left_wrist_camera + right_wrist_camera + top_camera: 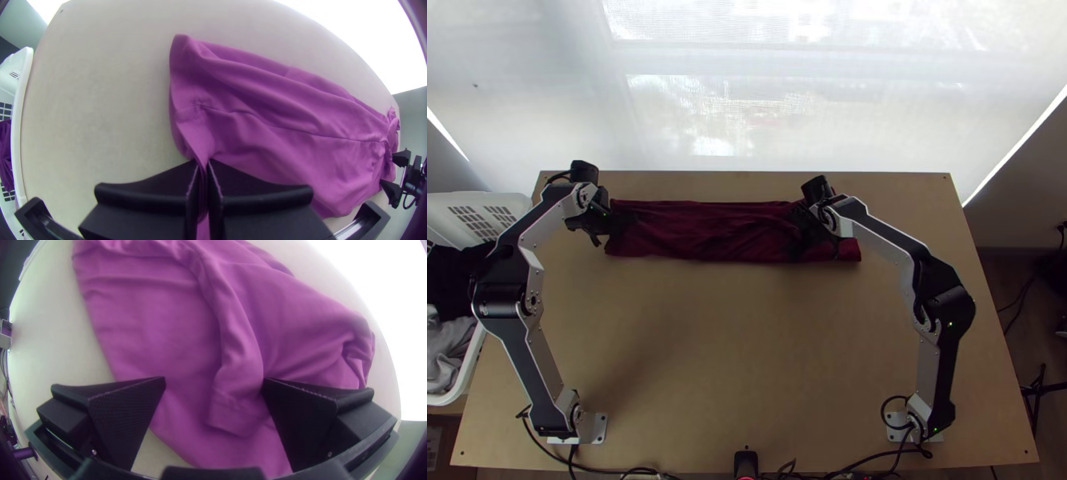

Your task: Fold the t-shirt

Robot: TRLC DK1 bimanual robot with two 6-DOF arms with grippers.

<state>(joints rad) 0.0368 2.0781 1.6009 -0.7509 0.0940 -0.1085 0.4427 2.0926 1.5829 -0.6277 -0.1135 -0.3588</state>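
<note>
The dark red t-shirt [707,232] lies as a long folded strip across the table's far part, wrinkled in places. At its left end is my left gripper [601,232]; in the left wrist view that left gripper [203,171] is shut on a pinched edge of the t-shirt [267,111], which looks purple there. Over the strip's right part is my right gripper [807,236]. The right wrist view has the right gripper [214,382] open, its fingers wide apart above the t-shirt [169,329], with a raised narrow fold of cloth between them.
A white basket [473,376] with dark and grey cloth stands beside the table's left edge. Bare wooden table [747,344] lies between the arm bases and the strip. Cables run along the near edge, and a pale screen stands behind the far edge.
</note>
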